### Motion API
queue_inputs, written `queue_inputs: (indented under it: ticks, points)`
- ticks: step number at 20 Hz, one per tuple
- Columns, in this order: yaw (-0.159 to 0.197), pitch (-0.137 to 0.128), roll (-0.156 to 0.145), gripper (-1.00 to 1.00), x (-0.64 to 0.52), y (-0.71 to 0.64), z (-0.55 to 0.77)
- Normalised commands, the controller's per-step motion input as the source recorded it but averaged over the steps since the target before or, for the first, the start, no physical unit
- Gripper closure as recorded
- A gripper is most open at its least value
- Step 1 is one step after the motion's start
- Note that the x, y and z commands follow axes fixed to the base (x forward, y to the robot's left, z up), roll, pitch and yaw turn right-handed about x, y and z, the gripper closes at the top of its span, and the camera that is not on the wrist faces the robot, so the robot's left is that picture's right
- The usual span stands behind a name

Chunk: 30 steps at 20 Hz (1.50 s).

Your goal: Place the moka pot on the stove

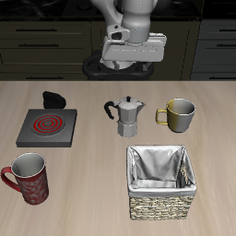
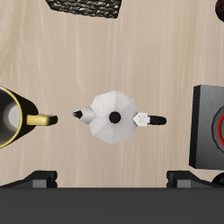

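The silver moka pot stands upright on the table's middle, between the stove and the olive-grey mug. The stove is a flat dark grey plate with a red spiral coil. My gripper hangs high above the table, farther back than the pot, and holds nothing. In the wrist view the pot lies straight below, its spout and handle pointing sideways, and the stove's edge is beside it. The gripper is open, its fingertips wide apart.
A red patterned mug stands near the front edge, in front of the stove. A woven basket with grey lining sits in front of the pot and the olive mug. A small black object lies behind the stove.
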Motion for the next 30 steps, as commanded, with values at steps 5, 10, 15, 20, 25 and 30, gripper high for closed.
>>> queue_inputs:
  ticks: [5,10,15,20,25,30]
  points:
    - [-0.008,-0.061,-0.043,-1.00,-0.05,0.07,-0.08]
    - [0.006,-0.063,-0.045,-1.00,-0.01,0.02,0.06]
    - [0.034,-0.086,-0.057,-1.00,0.01,-0.07,-0.02]
    - [-0.053,0.017,-0.028,-1.00,0.07,-0.14,-0.09]
    - [-0.020,0.022,0.010,-1.00,0.03,0.05,-0.13]
    - [-0.031,0.035,0.023,-1.00,0.09,0.02,-0.10]
